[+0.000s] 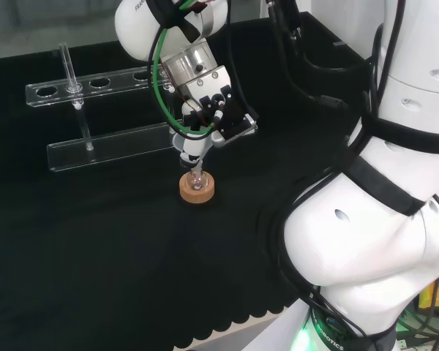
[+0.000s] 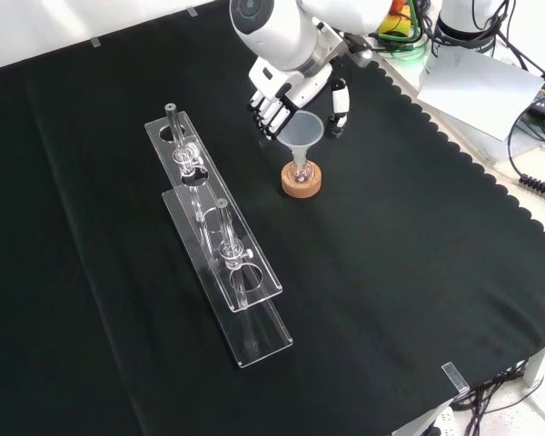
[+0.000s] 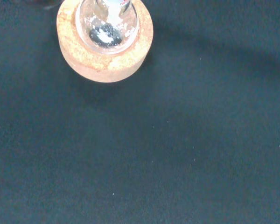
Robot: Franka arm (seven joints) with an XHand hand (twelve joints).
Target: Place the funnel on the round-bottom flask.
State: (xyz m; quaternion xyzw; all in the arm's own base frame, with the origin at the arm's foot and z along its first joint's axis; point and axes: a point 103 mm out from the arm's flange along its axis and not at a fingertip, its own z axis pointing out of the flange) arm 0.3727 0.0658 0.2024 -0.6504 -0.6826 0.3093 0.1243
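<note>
The clear funnel (image 2: 302,133), light, thin-walled and likely slippery, stands with its stem in the small round-bottom flask (image 3: 107,25) on its cork ring (image 2: 302,181), best held by the cone's rim, where the hand (image 2: 282,98) curls around it.

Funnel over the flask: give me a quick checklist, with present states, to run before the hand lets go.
1. Round-bottom flask seated in cork ring: ok.
2. Funnel upright, stem pointing down into the flask neck: ok in the front view.
3. Stem fully seated in the neck: cannot tell.
4. Hand around the funnel bowl, fingers on one side and thumb on the other; contact: cannot tell.
5. Tube rack stands apart from the ring: ok.
</note>
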